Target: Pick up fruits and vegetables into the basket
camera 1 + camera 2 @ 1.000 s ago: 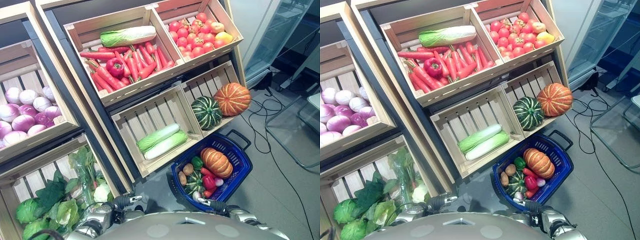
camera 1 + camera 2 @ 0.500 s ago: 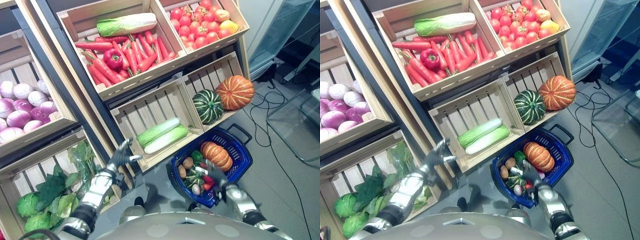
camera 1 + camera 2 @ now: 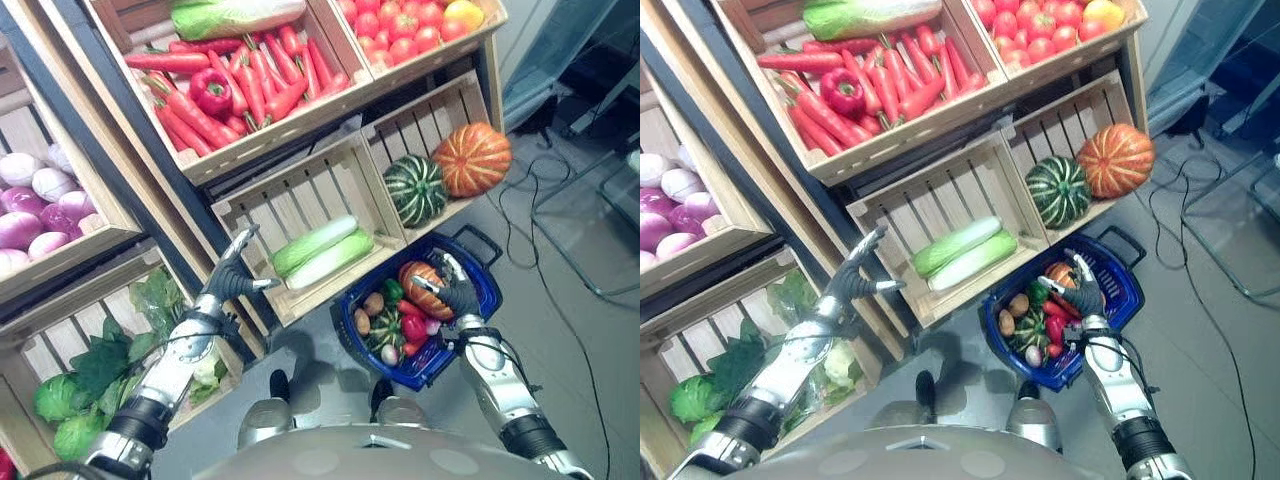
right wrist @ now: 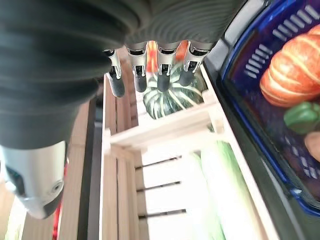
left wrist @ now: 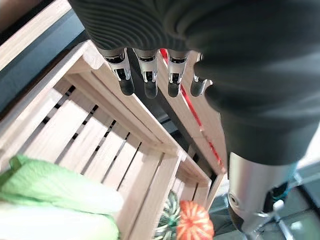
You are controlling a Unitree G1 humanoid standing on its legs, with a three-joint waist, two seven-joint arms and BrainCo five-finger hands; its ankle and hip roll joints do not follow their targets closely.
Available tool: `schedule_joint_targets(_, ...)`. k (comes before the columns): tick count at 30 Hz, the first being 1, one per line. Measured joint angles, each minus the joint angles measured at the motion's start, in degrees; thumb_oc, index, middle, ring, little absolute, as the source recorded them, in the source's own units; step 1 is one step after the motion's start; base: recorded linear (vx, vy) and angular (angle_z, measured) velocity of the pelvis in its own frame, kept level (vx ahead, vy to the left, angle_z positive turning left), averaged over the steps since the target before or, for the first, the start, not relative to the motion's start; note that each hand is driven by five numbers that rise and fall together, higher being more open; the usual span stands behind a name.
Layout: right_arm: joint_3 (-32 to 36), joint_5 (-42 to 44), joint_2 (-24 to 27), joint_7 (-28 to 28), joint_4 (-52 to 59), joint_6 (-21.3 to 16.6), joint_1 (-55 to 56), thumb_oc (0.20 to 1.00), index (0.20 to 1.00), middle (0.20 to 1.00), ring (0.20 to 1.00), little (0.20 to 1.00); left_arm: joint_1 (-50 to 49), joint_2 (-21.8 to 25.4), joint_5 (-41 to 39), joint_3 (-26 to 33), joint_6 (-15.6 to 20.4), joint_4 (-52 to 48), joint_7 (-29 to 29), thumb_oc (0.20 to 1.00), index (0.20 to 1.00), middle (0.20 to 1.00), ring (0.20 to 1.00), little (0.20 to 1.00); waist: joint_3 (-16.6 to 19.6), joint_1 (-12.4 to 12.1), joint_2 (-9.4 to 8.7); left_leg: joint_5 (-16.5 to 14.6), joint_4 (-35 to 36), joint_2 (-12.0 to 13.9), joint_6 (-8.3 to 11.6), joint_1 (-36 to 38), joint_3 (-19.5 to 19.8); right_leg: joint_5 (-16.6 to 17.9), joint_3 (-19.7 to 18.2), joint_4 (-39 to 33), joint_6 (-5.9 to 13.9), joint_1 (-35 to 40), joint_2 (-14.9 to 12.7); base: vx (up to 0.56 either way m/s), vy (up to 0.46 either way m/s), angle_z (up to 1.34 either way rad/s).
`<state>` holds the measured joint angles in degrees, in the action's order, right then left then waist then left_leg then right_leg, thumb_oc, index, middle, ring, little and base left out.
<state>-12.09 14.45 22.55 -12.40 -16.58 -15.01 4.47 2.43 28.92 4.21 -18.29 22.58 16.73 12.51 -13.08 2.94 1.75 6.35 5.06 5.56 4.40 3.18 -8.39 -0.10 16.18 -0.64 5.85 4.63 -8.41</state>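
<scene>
Both hands raised since a second ago: left hand (image 3: pixel 232 276), fingers straight, before the crate holding two pale green cabbages (image 3: pixel 322 252); right hand (image 3: pixel 452 293), fingers loosely extended and empty, over the basket (image 3: pixel 482 300). Basket: blue plastic, on the floor below the crates, holding an orange pumpkin (image 3: pixel 417 281), peppers, potatoes; long axis runs diagonally, black handle toward the far right

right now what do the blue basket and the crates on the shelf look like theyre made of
The blue basket looks like moulded plastic: smooth glossy walls pierced with regular slots, and a dark handle that is probably plastic too. The crates look like unfinished pale wood: slatted boards with visible grain and gaps between them. The produce has a uniform sheen, so it may be imitation, though the pictures leave that open.
</scene>
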Motion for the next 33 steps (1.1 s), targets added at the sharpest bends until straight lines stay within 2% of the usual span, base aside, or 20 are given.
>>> schedule_joint_targets(3, -0.36, -0.45, 0.87, -2.63, 2.0, 0.12, -2.47, 1.0, 1.0, 1.0, 1.0, 1.0, 4.41, 0.15, -0.01, -0.88, -1.5, 0.63, 4.32, 1.0, 1.0, 1.0, 1.0, 1.0, -2.52, 0.97, 0.9, 0.27, -1.05, -0.36, -0.33, -2.4, -0.92, -0.11, -1.4, 2.54, 0.1, -3.91, -0.73, -0.15, 0.117, -0.16)
schedule_joint_targets(5, -2.1, -0.74, 4.09, -4.8, 3.28, 1.27, -6.42, 1.0, 1.0, 1.0, 1.0, 1.0, 10.85, 0.15, -0.3, -2.77, -3.26, 3.6, 8.65, 1.0, 1.0, 1.0, 1.0, 1.0, -6.26, 2.47, 1.88, 0.47, -2.91, -0.75, -1.0, -5.74, -1.92, -0.13, -3.04, 5.88, 0.12, -8.66, -1.36, -0.16, 0.104, -0.26)
schedule_joint_targets(9, -4.43, -2.8, 6.77, -7.31, 3.71, 2.49, -12.12, 1.0, 1.0, 1.0, 1.0, 1.0, 19.67, 0.32, -2.44, -4.62, -5.46, 8.03, 13.65, 1.0, 1.0, 1.0, 1.0, 1.0, -12.03, 4.4, 1.95, 0.63, -6.06, -0.67, -1.45, -10.59, -3.3, -1.0, -5.28, 12.0, -0.42, -15.9, -2.05, -0.12, 0.045, -0.23)
schedule_joint_targets(13, -4.62, -4.53, 8.91, -8.12, 5.53, 3.51, -15.39, 1.0, 1.0, 1.0, 1.0, 1.0, 25.82, 0.56, -3.09, -4.53, -6.71, 11.22, 17.21, 1.0, 1.0, 1.0, 1.0, 1.0, -16.55, 5.21, 1.48, 0.55, -9.54, -0.68, -1.41, -15.54, -4.28, -3.91, -7.54, 20.61, -1.14, -23.98, -2.86, -0.08, 0.001, -0.12)
schedule_joint_targets(19, -6.26, -4.38, 10.11, -8.63, 6.12, 5.27, -20.33, 1.0, 1.0, 1.0, 1.0, 1.0, 32.17, 0.94, -4.19, -4.45, -9.16, 14.62, 19.16, 1.0, 1.0, 1.0, 1.0, 1.0, -18.26, 5.47, 1.11, 0.53, -13.89, 0.49, -0.3, -22.78, -4.11, -5.8, -8.17, 27.84, -3.3, -32.91, -2.58, -0.05, -0.024, -0.02)
schedule_joint_targets(24, -6.75, -4.35, 10.69, -8.73, 10.13, 7.99, -23.54, 1.0, 1.0, 1.0, 1.0, 1.0, 37.49, 1.4, -4.37, -4.39, -13.65, 16.15, 19.74, 1.0, 1.0, 1.0, 1.0, 1.0, -18.3, 5.66, 1.15, 0.6, -16.7, 1.03, 0.22, -29.96, -4.35, -6.82, -9.37, 31.91, -3.95, -41.2, -2.37, 0.01, 0.022, -0.03)
schedule_joint_targets(29, -6.69, -4.33, 11.19, -8.22, 11.87, 10.41, -24.43, 1.0, 1.0, 1.0, 1.0, 1.0, 40.44, 1.42, -7.41, -3.82, -16.62, 19.96, 21.53, 1.0, 1.0, 1.0, 1.0, 1.0, -18.37, 6.83, 1.21, 0.44, -17.59, 1.43, 0.4, -32.38, -5.14, -6.9, -10.46, 32.97, -4.34, -44.52, -1.94, 0.05, 0.088, -0.09)
schedule_joint_targets(33, -6.72, -4.33, 11.98, -7.19, 14.02, 12.27, -23.4, 1.0, 1.0, 1.0, 1.0, 1.0, 43.32, 1.39, -10.87, -0.94, -18.99, 23.55, 24.47, 1.0, 1.0, 1.0, 1.0, 1.0, -18.38, 7.96, 1.23, 0.48, -17.6, 1.4, 0.49, -34.19, -5.93, -6.8, -11.35, 34.14, -4.72, -47.42, -1.8, 0.05, 0.052, -0.1)
